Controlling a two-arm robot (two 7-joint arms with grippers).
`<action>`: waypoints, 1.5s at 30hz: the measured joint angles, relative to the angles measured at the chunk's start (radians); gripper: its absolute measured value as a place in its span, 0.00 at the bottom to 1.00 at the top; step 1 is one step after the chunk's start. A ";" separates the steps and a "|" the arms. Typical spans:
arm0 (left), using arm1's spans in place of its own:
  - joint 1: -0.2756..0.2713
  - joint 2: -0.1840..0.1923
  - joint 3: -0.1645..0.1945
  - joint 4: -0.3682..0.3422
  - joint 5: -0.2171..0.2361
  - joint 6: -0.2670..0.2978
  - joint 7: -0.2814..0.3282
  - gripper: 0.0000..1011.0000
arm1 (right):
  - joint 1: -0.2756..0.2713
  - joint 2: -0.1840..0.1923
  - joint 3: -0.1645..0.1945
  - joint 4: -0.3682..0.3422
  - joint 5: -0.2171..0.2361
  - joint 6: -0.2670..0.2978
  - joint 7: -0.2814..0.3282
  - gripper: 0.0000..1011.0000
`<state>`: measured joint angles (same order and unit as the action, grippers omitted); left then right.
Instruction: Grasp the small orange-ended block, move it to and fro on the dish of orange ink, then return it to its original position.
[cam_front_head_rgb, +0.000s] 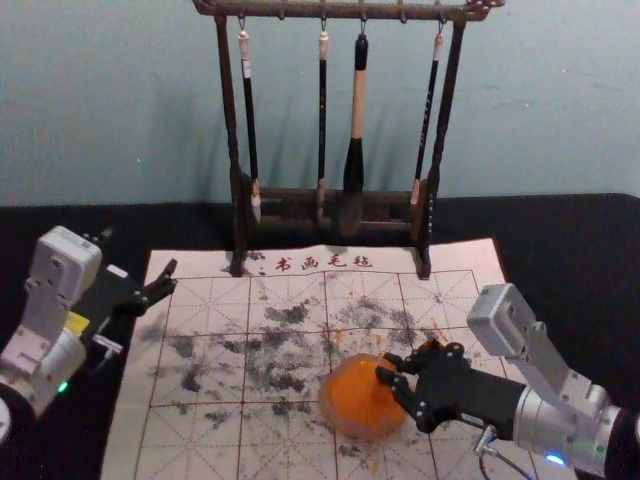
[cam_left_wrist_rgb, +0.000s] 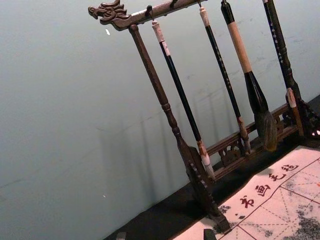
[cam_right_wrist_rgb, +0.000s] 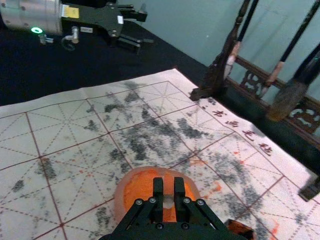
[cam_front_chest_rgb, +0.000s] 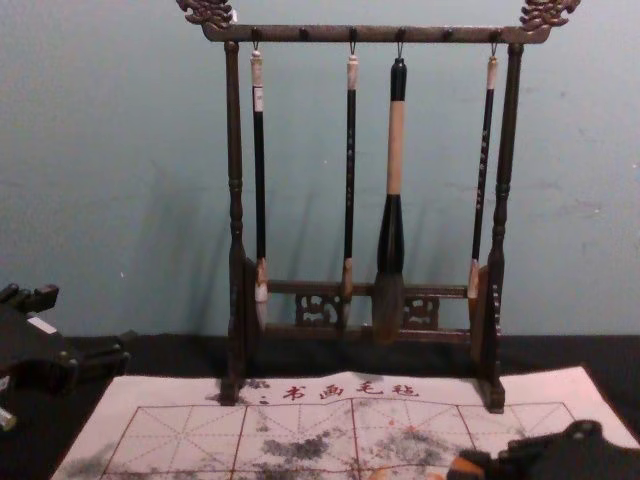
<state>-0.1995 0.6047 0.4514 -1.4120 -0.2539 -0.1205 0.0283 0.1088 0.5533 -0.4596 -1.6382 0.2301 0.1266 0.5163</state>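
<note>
In the head view my right gripper (cam_front_head_rgb: 387, 368) is over the right side of the round dish of orange ink (cam_front_head_rgb: 352, 400). The right wrist view has this gripper (cam_right_wrist_rgb: 168, 196) shut on the small block (cam_right_wrist_rgb: 168, 186), whose orange part shows between the fingertips, in line with the dish (cam_right_wrist_rgb: 135, 185). Whether the block touches the ink I cannot tell. My left gripper (cam_front_head_rgb: 174, 277) is parked at the left edge of the mat, open and holding nothing; its tips (cam_left_wrist_rgb: 165, 235) show apart at the bottom of the left wrist view.
A wooden rack (cam_front_head_rgb: 232, 120) with several hanging brushes stands at the back of the ink-stained mat (cam_front_head_rgb: 190, 370). Near the right gripper lies a dark, orange-marked object (cam_right_wrist_rgb: 241, 229). Black cloth (cam_front_head_rgb: 560, 260) surrounds the mat.
</note>
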 joint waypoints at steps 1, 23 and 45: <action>0.000 0.000 0.000 0.000 0.000 0.000 0.000 0.99 | 0.000 0.000 -0.001 0.000 0.000 0.000 0.001 0.09; 0.000 0.000 0.000 0.000 0.000 0.000 0.000 0.99 | 0.037 -0.020 -0.044 0.022 -0.008 -0.006 0.015 0.09; 0.000 0.000 0.000 0.000 0.000 0.000 0.000 0.99 | 0.077 -0.043 -0.038 0.073 -0.025 -0.003 -0.005 0.09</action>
<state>-0.1995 0.6047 0.4514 -1.4120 -0.2539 -0.1205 0.0283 0.1853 0.5105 -0.4978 -1.5654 0.2049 0.1236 0.5110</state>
